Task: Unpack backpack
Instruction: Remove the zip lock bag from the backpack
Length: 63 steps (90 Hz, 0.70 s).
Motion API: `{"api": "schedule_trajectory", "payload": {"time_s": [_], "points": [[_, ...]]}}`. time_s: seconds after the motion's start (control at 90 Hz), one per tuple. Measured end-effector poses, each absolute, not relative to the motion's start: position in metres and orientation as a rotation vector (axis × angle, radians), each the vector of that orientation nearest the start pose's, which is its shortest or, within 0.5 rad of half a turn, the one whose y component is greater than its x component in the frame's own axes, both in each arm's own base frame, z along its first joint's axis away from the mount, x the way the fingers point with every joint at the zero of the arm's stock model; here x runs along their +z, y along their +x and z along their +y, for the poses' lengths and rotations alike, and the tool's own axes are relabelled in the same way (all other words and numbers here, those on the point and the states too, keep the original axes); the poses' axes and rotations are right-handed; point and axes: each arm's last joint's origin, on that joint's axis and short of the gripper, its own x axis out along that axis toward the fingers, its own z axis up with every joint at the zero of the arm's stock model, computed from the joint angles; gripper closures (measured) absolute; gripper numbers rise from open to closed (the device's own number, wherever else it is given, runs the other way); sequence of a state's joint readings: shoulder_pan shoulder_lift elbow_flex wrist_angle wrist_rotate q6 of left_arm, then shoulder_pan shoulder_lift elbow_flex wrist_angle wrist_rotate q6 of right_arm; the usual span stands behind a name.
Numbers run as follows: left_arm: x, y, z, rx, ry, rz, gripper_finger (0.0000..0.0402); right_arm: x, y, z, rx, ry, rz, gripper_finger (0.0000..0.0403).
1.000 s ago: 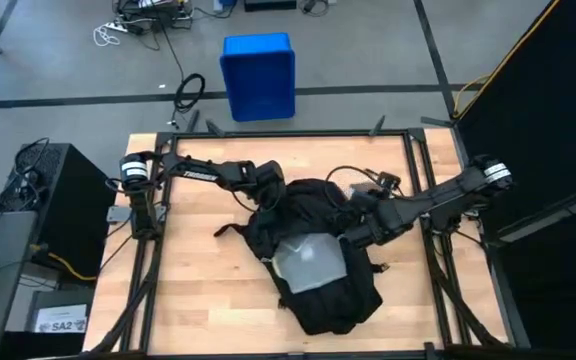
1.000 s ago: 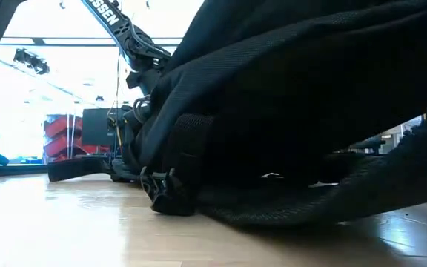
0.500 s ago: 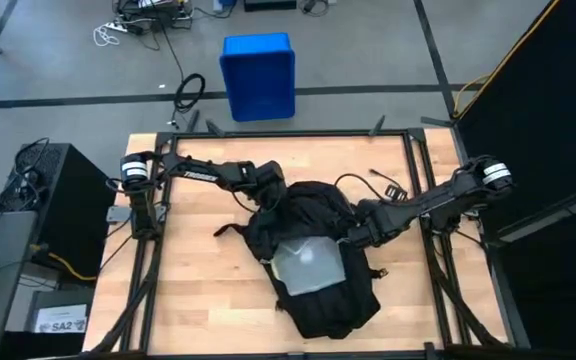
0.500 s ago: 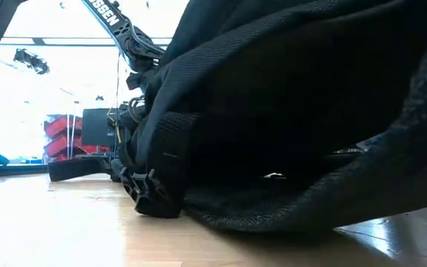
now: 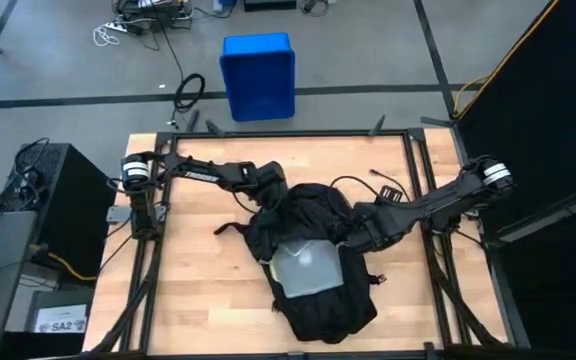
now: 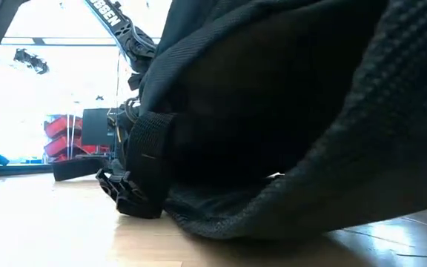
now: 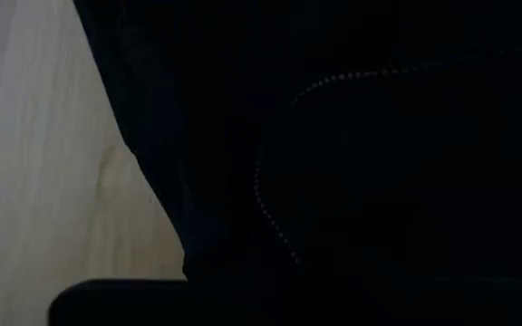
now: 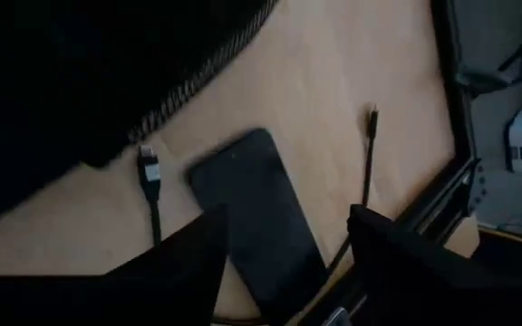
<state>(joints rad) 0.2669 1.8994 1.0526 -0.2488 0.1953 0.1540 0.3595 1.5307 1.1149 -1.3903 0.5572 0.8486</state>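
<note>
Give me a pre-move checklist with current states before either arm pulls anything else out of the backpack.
1. Large black soft fabric backpack lies on the wooden table, inside its edges: ok.
2. Pale translucent bag shows at the backpack's opening, reachable from above: ok.
3. Left gripper rests at the backpack's top; whether it holds fabric: cannot tell.
4. Right gripper sits at the backpack's right side; hold on fabric: cannot tell.
5. Flat black slab-like device and thin black cable lie on the table beside the backpack, close under the right gripper: not ok for a clear path.
</note>
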Motion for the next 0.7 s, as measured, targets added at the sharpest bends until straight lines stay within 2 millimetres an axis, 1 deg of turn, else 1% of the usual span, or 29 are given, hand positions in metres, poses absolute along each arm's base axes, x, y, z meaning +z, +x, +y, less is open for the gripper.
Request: {"api": "schedule_trajectory", "payload": {"time_s": [0.178, 0.289, 0.378, 0.544, 0.622, 0.7], "points": [[0.132, 0.351, 0.097, 0.013, -0.070, 1.060, 0.0402, 0.254, 0.237, 0.080, -0.729, -0.144, 1.246, 0.0210], [0.140, 0.356, 0.106, 0.044, -0.048, 1.051, 0.0401, 0.260, 0.243, 0.087, -0.706, -0.122, 1.155, 0.0219], [0.148, 0.359, 0.111, 0.083, -0.036, 1.066, 0.0401, 0.258, 0.254, 0.094, -0.622, -0.100, 1.081, 0.0225], [0.163, 0.362, 0.122, 0.171, 0.007, 1.123, 0.0397, 0.249, 0.276, 0.114, -0.322, -0.089, 0.958, 0.0229], [0.168, 0.362, 0.124, 0.170, 0.022, 1.144, 0.0385, 0.243, 0.283, 0.118, -0.222, -0.085, 0.894, 0.0229], [0.172, 0.363, 0.124, 0.151, 0.039, 1.168, 0.0362, 0.237, 0.284, 0.117, -0.202, -0.098, 0.888, 0.0227]]}}
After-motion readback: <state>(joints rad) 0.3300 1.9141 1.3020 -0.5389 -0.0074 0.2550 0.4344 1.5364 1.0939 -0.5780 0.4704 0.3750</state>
